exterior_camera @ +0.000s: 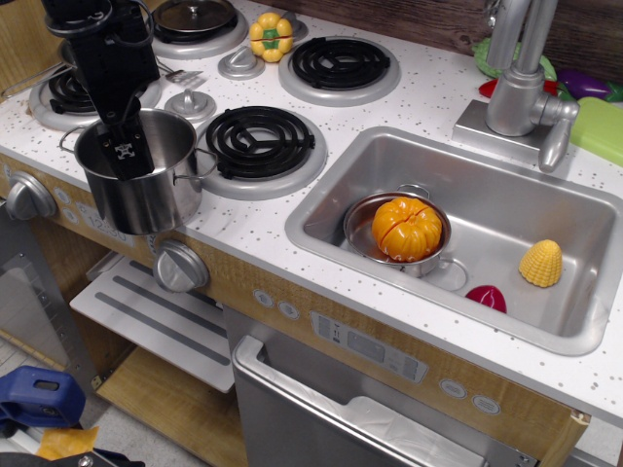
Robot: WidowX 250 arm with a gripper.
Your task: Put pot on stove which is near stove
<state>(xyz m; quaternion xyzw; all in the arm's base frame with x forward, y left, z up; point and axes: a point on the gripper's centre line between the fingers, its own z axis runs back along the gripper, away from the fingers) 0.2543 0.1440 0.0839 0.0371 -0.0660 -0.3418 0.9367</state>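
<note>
The tall shiny steel pot (146, 190) is at the counter's front left edge, just left of the front black coil stove (258, 144). Its base overlaps the counter's front panel, so it overhangs the edge. My gripper (125, 158) reaches down from the upper left into the pot's mouth. One finger (125, 154) shows inside against the wall, and the jaws appear shut on the rim. The other finger is hidden. The front stove is bare.
Other burners lie at the left (58, 95), back right (339, 63) and back, under a lidded pan (195, 19). A yellow pepper (271, 36) and knob discs (190, 103) lie between them. The sink (545, 336) at right holds a small pot with a pumpkin (407, 229), corn (541, 263) and a red piece (486, 298). The faucet (516, 78) stands behind.
</note>
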